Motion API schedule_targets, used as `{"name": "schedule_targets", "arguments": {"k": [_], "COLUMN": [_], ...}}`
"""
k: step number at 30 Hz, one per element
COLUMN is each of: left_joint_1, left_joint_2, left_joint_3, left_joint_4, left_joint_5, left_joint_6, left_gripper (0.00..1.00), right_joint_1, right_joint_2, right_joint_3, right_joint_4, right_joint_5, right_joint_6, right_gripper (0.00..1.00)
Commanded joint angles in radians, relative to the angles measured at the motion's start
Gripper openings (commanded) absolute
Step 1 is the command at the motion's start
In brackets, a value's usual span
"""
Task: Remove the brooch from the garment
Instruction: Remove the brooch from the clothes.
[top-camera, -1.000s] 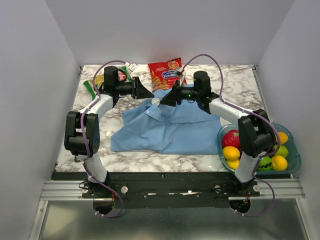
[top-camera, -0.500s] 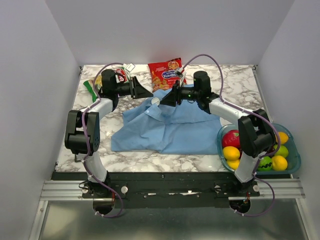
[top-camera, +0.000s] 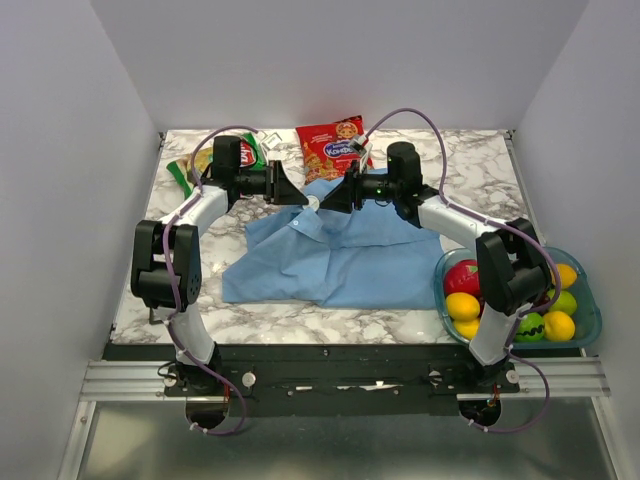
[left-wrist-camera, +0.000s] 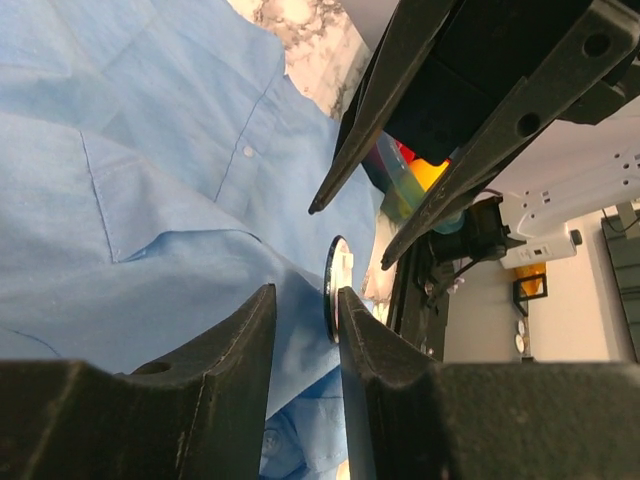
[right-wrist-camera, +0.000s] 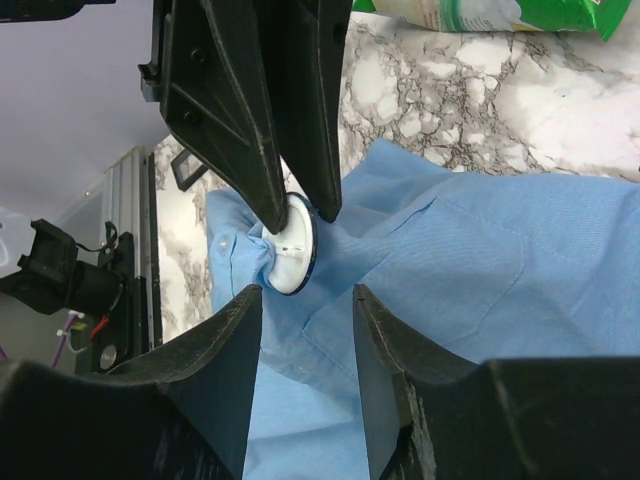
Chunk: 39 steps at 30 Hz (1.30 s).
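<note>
The light blue garment (top-camera: 340, 250) lies crumpled mid-table. The brooch (top-camera: 311, 203) sits on its raised collar end, a small disc with a white back and dark blue rim (right-wrist-camera: 293, 247), edge-on in the left wrist view (left-wrist-camera: 333, 290). My left gripper (top-camera: 297, 196) is narrowly open, its fingertips (right-wrist-camera: 272, 215) straddling the brooch's top and a fold of cloth; the brooch's rim lies against one finger (left-wrist-camera: 352, 315). My right gripper (top-camera: 326, 203) faces it from the right, open and empty, the brooch just ahead of its fingers (right-wrist-camera: 245, 320).
A red snack bag (top-camera: 333, 145) lies behind the garment. A green packet (top-camera: 185, 172) with a red label lies at the back left. A clear bowl (top-camera: 592, 305) of fruit stands at the front right.
My left gripper drew back a little to the left, then came in again onto the brooch. My right gripper has stayed put.
</note>
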Motion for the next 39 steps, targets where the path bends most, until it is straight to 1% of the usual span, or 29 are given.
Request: {"name": "schedule_targets", "arguments": {"k": [1, 5, 8, 9, 11, 12, 13, 14, 15, 16, 17, 18, 19, 20, 21, 22, 23, 25, 26, 27, 28, 29, 30, 32, 34, 39], "left_joint_1": [-0.011, -0.012, -0.012, -0.012, -0.012, -0.012, -0.012, -0.012, -0.012, -0.014, -0.017, -0.025, -0.038, -0.04, -0.04, -0.049, -0.063, -0.089, -0.11, -0.123, -0.133, -0.155, -0.164, -0.18, -0.19, -0.19], "left_joint_2": [-0.007, -0.008, -0.004, -0.001, 0.006, 0.01, 0.015, 0.036, 0.056, 0.082, 0.158, 0.201, 0.231, 0.196, 0.155, 0.116, 0.058, 0.009, -0.054, -0.094, -0.131, -0.198, -0.224, -0.273, -0.29, -0.307], "left_joint_3": [0.015, 0.029, 0.051, 0.06, 0.1, 0.126, 0.162, 0.273, 0.349, 0.432, 0.635, 0.741, 0.829, 0.828, 0.789, 0.744, 0.671, 0.596, 0.492, 0.43, 0.372, 0.276, 0.234, 0.161, 0.135, 0.115], "left_joint_4": [-0.082, -0.093, -0.087, -0.085, -0.108, -0.154, -0.23, -0.468, -0.629, -0.813, -1.216, -1.413, -1.511, -1.509, -1.507, -1.501, -1.443, -1.371, -1.26, -1.187, -1.123, -1.002, -0.943, -0.828, -0.783, -0.725], "left_joint_5": [0.023, 0.017, 0.006, 0.011, 0.024, 0.033, 0.047, 0.055, 0.06, 0.026, -0.018, -0.069, -0.113, -0.25, -0.291, -0.345, -0.456, -0.566, -0.612, -0.708, -0.747, -0.79, -0.854, -0.926, -1.011, -1.135], "left_joint_6": [0.068, 0.081, 0.084, 0.089, 0.129, 0.174, 0.245, 0.481, 0.617, 0.805, 0.986, 1.352, 1.333, 1.348, 1.503, 1.555, 1.574, 1.615, 1.621, 1.626, 1.666, 1.68, 1.689, 1.718, 1.724, 1.645], "left_gripper": [0.38, 0.34, 0.28, 0.2, 0.1, 0.03, 0.01, 0.0, 0.0, 0.0, 0.0, 0.0, 0.0, 0.0, 0.0, 0.0, 0.0, 0.0, 0.0, 0.0, 0.0, 0.0, 0.0, 0.0, 0.0, 0.0], "right_joint_1": [-0.004, -0.004, -0.003, -0.003, -0.004, -0.003, -0.003, -0.003, -0.003, -0.004, -0.004, -0.004, -0.004, -0.004, -0.004, -0.004, -0.006, -0.004, -0.004, -0.004, -0.004, -0.004, -0.004, -0.004, -0.006, -0.01], "right_joint_2": [-0.009, -0.009, -0.011, -0.01, -0.012, -0.015, -0.018, -0.02, -0.026, -0.036, -0.041, -0.047, -0.064, -0.072, -0.078, -0.086, -0.096, -0.112, -0.127, -0.133, -0.144, -0.155, -0.171, -0.19, -0.21, -0.218], "right_joint_3": [0.001, 0.001, 0.006, 0.008, 0.021, 0.03, 0.043, 0.049, 0.054, 0.061, 0.075, 0.078, 0.083, 0.086, 0.087, 0.089, 0.09, 0.089, 0.089, 0.084, 0.081, 0.077, 0.071, 0.054, 0.043, 0.049], "right_joint_4": [-0.03, -0.034, -0.044, -0.049, -0.073, -0.087, -0.115, -0.129, -0.147, -0.184, -0.207, -0.227, -0.266, -0.285, -0.287, -0.341, -0.354, -0.379, -0.382, -0.386, -0.389, -0.391, -0.391, -0.389, -0.389, -0.389], "right_joint_5": [-0.001, -0.004, -0.006, -0.006, -0.008, -0.009, -0.012, -0.014, -0.015, -0.014, -0.017, -0.017, -0.02, -0.018, -0.012, -0.006, 0.0, 0.018, 0.023, 0.029, 0.04, 0.049, 0.061, 0.101, 0.13, 0.141], "right_joint_6": [-0.019, -0.022, -0.034, -0.039, -0.062, -0.073, -0.102, -0.119, -0.137, -0.174, -0.197, -0.221, -0.258, -0.302, -0.321, -0.361, -0.376, -0.402, -0.406, -0.41, -0.412, -0.41, -0.409, -0.41, -0.43, -0.444], "right_gripper": [0.49, 0.49, 0.49, 0.49, 0.49, 0.49, 0.49, 0.49, 0.49, 0.49, 0.49, 0.49, 0.49, 0.49, 0.49, 0.49, 0.49, 0.49, 0.49, 0.49, 0.49, 0.49, 0.49, 0.49, 0.49, 0.49]}}
